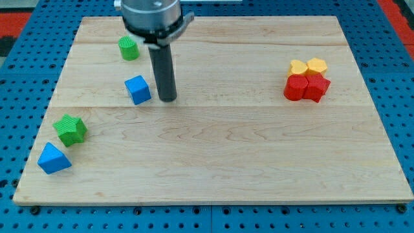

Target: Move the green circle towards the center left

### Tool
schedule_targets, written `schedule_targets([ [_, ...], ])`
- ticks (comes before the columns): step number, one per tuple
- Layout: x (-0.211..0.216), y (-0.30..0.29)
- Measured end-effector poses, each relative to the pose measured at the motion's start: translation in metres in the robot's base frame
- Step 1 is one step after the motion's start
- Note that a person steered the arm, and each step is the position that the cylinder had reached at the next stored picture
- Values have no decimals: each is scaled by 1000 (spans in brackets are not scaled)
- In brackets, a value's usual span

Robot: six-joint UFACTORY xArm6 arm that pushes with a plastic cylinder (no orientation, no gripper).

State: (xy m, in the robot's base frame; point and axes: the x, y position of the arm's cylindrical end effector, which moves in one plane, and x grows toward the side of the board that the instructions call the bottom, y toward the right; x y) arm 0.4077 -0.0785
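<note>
The green circle is a short green cylinder near the top left of the wooden board. My tip rests on the board below and to the right of it, well apart from it. The tip is just right of a blue cube, with a small gap between them. The dark rod rises from the tip to the arm's head at the view's top.
A green star block and a blue triangular block lie at the lower left. At the right, two yellow blocks sit against two red blocks. A blue pegboard surrounds the board.
</note>
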Motion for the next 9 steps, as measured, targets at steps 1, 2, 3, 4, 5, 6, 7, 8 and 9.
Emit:
schedule_targets([
  [1, -22, -64],
  [2, 17, -126],
  [3, 36, -156],
  [4, -7, -126],
  [5, -53, -22],
  [6, -111, -27],
  [7, -147, -79],
  [8, -111, -123],
  [9, -49, -147],
])
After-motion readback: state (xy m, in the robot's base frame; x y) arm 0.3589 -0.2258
